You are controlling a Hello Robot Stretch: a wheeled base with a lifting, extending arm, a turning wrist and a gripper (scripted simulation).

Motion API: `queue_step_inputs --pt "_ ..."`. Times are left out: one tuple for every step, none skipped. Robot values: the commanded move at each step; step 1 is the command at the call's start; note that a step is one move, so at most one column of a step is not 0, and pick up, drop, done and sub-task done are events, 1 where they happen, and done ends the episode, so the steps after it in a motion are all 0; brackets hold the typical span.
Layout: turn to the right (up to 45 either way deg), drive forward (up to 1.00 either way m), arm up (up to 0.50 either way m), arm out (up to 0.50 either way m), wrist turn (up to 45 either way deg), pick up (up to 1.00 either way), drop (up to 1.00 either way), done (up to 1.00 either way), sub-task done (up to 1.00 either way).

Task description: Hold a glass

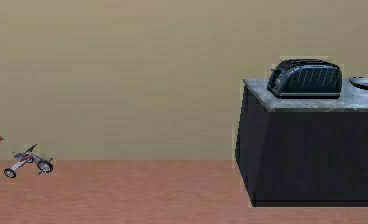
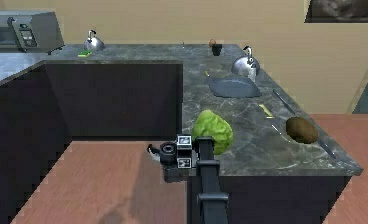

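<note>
Countertop (image 2: 242, 120) with small dark blob (image 2: 214, 46)

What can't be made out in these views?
Forward view: a round thing beside the toaster, cut off by the right edge.
Arm side view: a small dark thing at the back of the counter, too small to name as a glass.
Arm side view: a wall picture, cut off by the top edge.
Arm side view: the tool, small and dark; cannot tell whether it holds anything.
</note>
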Motion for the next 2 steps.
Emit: queue_step_inputs --pt "0.0 0.0 0.0 0.0 -9.0 0.0 0.0 0.0 0.0" --pt "0.0 0.0 -0.5 0.0 0.0 0.0 0.0 0.0 0.0"
